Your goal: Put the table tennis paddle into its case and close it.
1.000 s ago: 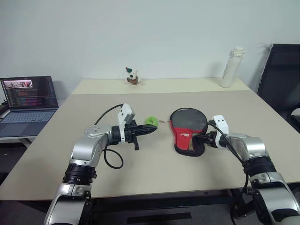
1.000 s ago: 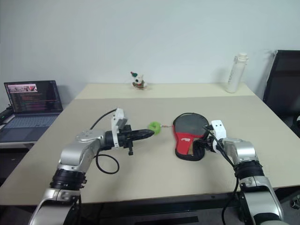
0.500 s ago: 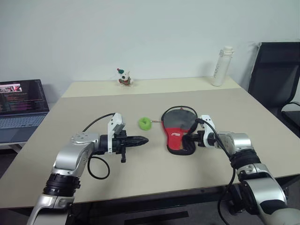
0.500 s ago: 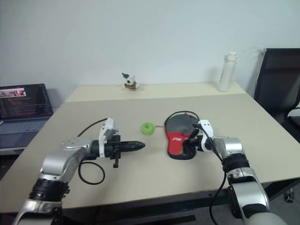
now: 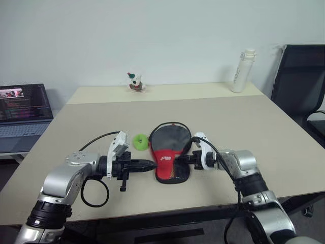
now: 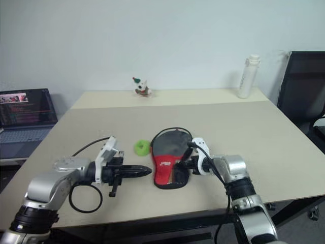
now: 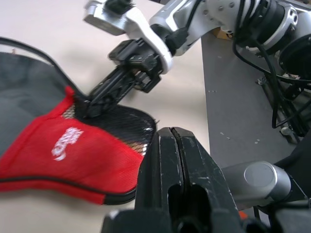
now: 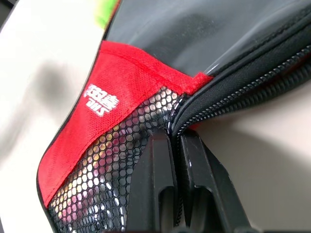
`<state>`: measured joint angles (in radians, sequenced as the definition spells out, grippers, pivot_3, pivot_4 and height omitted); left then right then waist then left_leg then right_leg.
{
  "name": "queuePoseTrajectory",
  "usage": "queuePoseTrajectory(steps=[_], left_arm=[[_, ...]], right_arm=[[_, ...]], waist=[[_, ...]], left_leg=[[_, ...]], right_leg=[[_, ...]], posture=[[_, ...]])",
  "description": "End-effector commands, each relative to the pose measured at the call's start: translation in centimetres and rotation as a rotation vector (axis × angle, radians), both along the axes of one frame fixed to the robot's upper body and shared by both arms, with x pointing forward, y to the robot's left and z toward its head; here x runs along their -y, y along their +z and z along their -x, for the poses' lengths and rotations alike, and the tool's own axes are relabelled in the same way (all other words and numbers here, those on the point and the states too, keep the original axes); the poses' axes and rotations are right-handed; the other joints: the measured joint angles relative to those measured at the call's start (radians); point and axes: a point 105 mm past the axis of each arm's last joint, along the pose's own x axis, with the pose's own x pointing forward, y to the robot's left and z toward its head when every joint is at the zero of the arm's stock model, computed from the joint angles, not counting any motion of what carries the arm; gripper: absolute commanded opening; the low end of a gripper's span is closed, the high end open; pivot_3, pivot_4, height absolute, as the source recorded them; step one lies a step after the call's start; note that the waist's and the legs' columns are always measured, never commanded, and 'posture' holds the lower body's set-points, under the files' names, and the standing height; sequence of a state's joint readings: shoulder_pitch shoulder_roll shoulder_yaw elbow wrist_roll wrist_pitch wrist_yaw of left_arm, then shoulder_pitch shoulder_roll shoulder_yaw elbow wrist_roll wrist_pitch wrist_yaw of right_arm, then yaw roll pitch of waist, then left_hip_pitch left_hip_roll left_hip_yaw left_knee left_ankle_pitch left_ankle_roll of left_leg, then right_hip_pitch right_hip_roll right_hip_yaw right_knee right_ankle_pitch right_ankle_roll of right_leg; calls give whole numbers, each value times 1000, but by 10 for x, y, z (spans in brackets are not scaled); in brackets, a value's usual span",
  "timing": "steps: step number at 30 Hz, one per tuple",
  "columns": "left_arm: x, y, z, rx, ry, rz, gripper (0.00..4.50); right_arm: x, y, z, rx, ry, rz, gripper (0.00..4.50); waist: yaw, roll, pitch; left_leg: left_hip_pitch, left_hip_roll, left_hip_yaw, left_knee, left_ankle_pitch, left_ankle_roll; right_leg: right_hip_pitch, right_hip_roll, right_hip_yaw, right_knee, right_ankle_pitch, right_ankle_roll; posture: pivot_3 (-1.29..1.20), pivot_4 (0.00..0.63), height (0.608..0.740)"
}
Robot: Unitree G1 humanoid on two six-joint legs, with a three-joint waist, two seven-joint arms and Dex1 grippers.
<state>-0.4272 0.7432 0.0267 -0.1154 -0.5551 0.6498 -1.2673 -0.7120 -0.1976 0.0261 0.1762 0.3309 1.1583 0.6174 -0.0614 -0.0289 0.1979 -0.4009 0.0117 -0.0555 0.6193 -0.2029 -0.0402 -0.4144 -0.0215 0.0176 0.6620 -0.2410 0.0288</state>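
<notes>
Black fabric case [image 5: 169, 152] lies lengthwise between both tools; right tool [image 5: 181, 159] is clamped on its zipper edge, while left tool [image 5: 150, 164], fingers together, points at it.

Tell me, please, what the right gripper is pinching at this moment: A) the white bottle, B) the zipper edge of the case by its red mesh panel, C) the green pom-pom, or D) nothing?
B: the right gripper is shut on the zipper edge of the case, beside the red mesh panel.
</notes>
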Motion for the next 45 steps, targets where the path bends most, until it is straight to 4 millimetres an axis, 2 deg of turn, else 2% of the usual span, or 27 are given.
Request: queuePoseTrajectory(steps=[1,5,11,21,28,31,35,38,40,42,45], left_arm=[[3,10,4,34,-28,12,0],[5,9,2,33,-44,14,0],[8,9,0,35,-65,10,0],[8,8,-3,44,-75,-2,0],[6,5,-3,43,-69,-7,0],[6,4,-2,44,-62,-4,0],[3,2,-3,39,-37,-1,0],[0,1,-5,22,0,7,0],[-3,1,-7,13,30,11,0],[-8,0,-14,10,85,13,0],[-14,0,-25,9,168,21,0]], right_arm=[[7,9,20,-4,-1,-9,15],[21,9,36,-25,-43,-8,15],[25,6,52,-60,-86,-24,15],[21,-4,64,-107,-134,-52,15],[33,-11,63,-112,-182,-20,15],[37,-8,66,-104,-185,-11,728],[40,-1,72,-71,-177,6,2020],[40,14,77,0,-134,14,3098],[36,29,81,88,-59,28,3599],[28,49,84,186,27,6,4329],[15,77,79,327,103,-52,4460]], waist=[[6,0,0],[12,0,0],[12,0,0],[11,0,0],[12,0,0],[12,0,0],[12,0,0],[13,0,0],[13,0,0],[13,0,0],[6,0,0]], left_leg=[[0,0,0,0,0,0],[0,0,0,0,0,0],[0,0,0,0,0,0],[0,0,1,0,0,0],[0,0,0,-1,0,0],[0,0,0,-1,0,0],[0,0,0,-1,0,0],[0,0,0,-1,0,0],[0,0,0,-1,0,0],[0,0,0,-1,0,0],[0,1,0,-1,0,0]], right_leg=[[0,0,0,0,0,0],[0,0,0,0,-1,-1],[0,0,0,0,-1,-1],[0,1,0,0,-1,-1],[0,0,0,-1,-1,-1],[0,0,0,-1,-1,-1],[0,0,0,-1,-1,-1],[0,0,0,-1,-1,-1],[0,0,0,-1,-1,-1],[0,0,0,-2,-1,-1],[0,1,0,-2,-1,-1]], posture=[[0,150,740],[0,150,740],[0,150,740],[0,150,740],[0,150,740],[0,150,740],[0,150,740],[0,150,740],[0,150,740],[0,150,740],[0,150,740]])
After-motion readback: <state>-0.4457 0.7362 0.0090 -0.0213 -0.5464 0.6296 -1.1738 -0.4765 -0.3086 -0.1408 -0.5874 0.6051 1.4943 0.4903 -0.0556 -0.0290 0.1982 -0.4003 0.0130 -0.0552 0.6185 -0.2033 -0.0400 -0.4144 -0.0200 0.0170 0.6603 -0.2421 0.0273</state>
